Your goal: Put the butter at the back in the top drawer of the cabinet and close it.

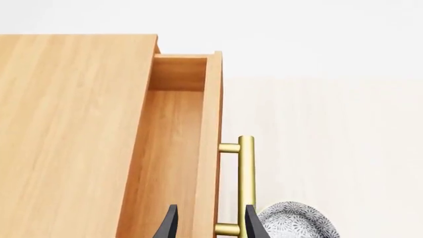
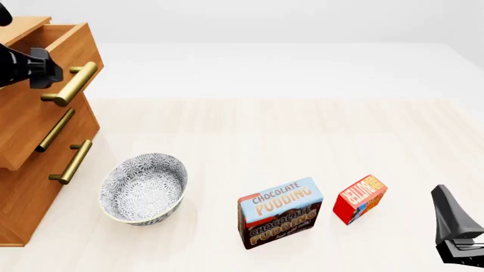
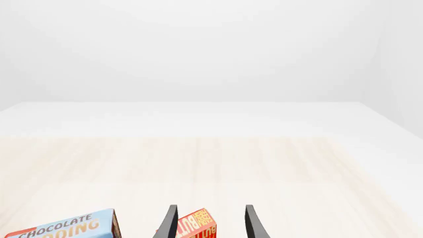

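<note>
The butter (image 2: pixel 360 198) is a small red box lying on the table to the right of the pudding box; in the right wrist view the butter (image 3: pixel 197 225) shows between my fingers. My right gripper (image 2: pixel 451 224) (image 3: pixel 208 223) is open, near the table's front right, short of the butter. The cabinet (image 2: pixel 22 187) (image 1: pixel 66 124) stands at the left. Its top drawer (image 2: pixel 53 51) (image 1: pixel 168 148) is pulled partly out, with bare wood inside. My left gripper (image 2: pixel 45 71) (image 1: pixel 210 223) is open at the drawer's brass handle (image 2: pixel 72 84) (image 1: pixel 246 183), straddling the drawer front.
A patterned grey bowl (image 2: pixel 144 187) (image 1: pixel 294 220) sits in front of the cabinet. The blue-and-brown Chocolate Pudding box (image 2: pixel 280 212) (image 3: pixel 63 228) stands between the bowl and the butter. Two lower drawers are shut.
</note>
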Controlling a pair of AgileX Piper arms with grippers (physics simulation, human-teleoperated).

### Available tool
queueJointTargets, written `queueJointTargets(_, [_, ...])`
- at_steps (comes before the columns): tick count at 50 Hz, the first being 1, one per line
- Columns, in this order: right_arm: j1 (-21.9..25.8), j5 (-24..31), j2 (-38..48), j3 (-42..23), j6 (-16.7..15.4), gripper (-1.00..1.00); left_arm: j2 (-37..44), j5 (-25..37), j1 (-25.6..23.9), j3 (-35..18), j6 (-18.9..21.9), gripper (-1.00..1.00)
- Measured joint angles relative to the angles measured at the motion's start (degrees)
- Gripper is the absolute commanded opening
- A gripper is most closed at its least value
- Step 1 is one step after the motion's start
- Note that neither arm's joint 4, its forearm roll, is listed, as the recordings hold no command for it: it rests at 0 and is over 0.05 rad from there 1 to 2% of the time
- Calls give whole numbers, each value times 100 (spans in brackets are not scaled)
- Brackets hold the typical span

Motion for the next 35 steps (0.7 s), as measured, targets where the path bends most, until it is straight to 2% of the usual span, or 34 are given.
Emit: queueJointTargets(35, [0,0,0,0,0,100,7,-41,-57,79,30,100])
